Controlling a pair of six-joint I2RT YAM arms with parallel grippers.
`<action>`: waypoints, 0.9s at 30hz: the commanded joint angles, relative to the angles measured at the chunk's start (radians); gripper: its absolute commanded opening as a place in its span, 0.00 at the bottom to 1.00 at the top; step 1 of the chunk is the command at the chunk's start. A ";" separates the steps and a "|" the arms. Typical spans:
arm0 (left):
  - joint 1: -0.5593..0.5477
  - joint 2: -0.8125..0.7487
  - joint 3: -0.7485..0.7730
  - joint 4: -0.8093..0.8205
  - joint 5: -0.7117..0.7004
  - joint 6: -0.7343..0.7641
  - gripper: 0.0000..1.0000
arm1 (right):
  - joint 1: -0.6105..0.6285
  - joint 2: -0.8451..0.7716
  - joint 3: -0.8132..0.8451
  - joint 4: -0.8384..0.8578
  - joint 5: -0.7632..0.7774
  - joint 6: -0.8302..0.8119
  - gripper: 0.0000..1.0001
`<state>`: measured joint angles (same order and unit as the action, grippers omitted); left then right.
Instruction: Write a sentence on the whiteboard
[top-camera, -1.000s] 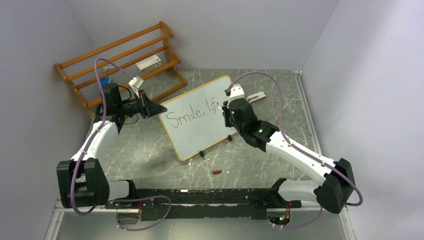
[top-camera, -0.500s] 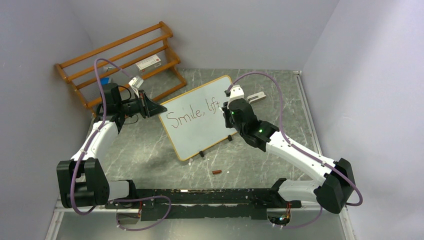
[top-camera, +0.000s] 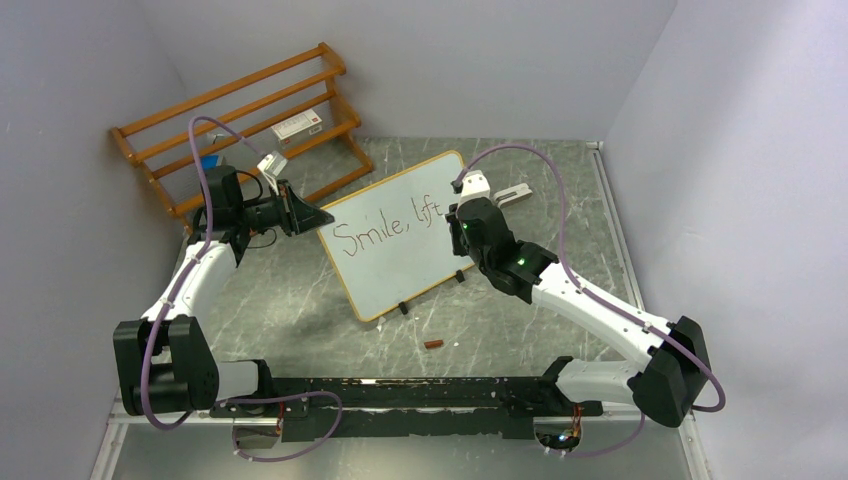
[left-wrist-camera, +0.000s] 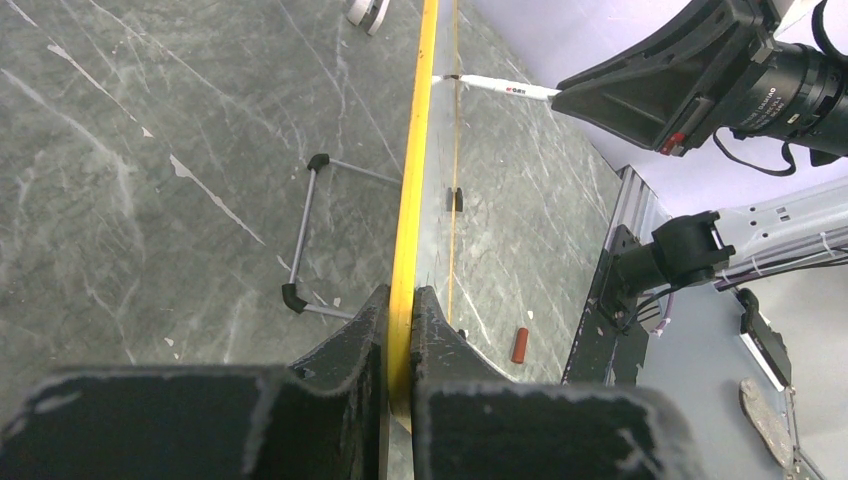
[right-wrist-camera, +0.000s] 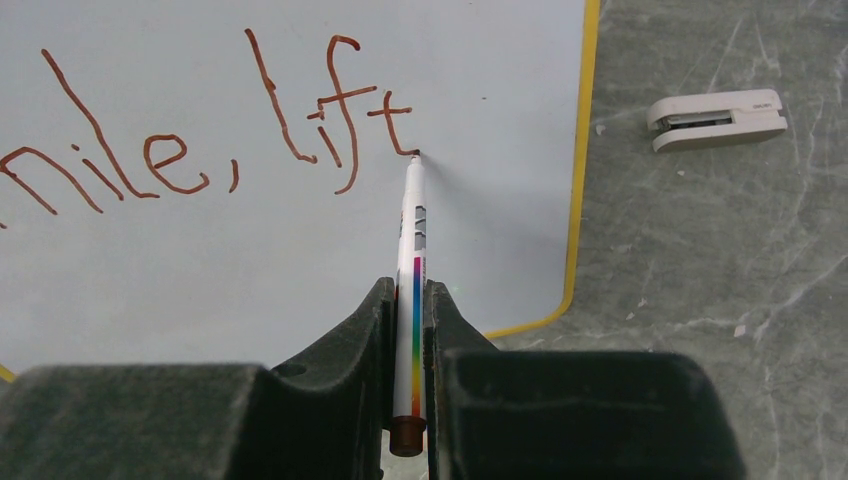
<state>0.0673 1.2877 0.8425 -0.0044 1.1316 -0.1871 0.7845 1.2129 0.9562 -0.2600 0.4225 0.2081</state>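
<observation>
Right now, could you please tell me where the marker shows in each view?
Top external: hidden under the right gripper at the right end of the whiteboard.
Left wrist: marker upper centre, tip on the board.
Right wrist: centre, in the gripper, tip ending the sentence.
Shared landmark: the whiteboard's wooden frame.

this looks like a robot lab, a small test booth. plain pale walls stand close on three sides of a grey stone-look counter. a left arm and a right arm, white and black, are bolted to a black rail at the near edge. purple cables loop off them. a wooden rack sits in the far corner.
</observation>
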 joint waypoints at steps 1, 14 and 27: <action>-0.001 0.035 -0.010 -0.051 -0.123 0.100 0.05 | -0.008 -0.017 -0.018 0.029 0.031 0.004 0.00; -0.003 0.033 -0.011 -0.051 -0.128 0.099 0.05 | 0.019 -0.105 -0.049 0.044 0.002 -0.010 0.00; -0.007 0.016 -0.027 -0.050 -0.146 0.089 0.05 | 0.266 -0.167 -0.081 -0.003 0.147 -0.017 0.00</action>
<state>0.0639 1.2865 0.8436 -0.0051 1.1313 -0.1871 0.9901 1.0603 0.8928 -0.2436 0.4927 0.1963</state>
